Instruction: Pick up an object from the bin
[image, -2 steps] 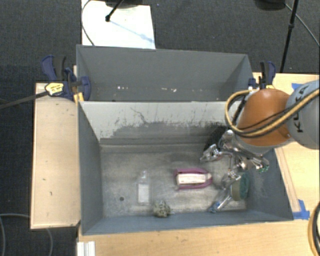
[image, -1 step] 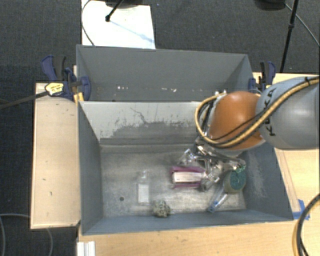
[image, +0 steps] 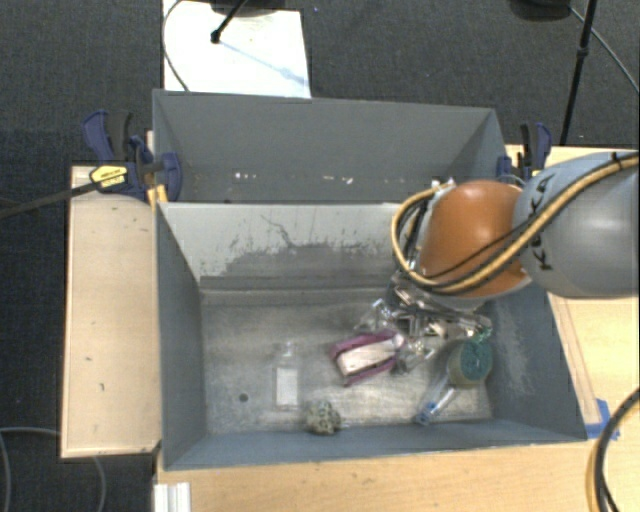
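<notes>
Dark carpet (image: 60, 60) covers the floor, a white sheet (image: 270, 45) lying on it.

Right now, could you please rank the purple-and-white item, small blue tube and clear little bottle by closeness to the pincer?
1. Purple-and-white item, beside the pincer.
2. Small blue tube, by the front wall.
3. Clear little bottle, far left.

Camera looks down obliquely into the bin (image: 330, 150).
</notes>
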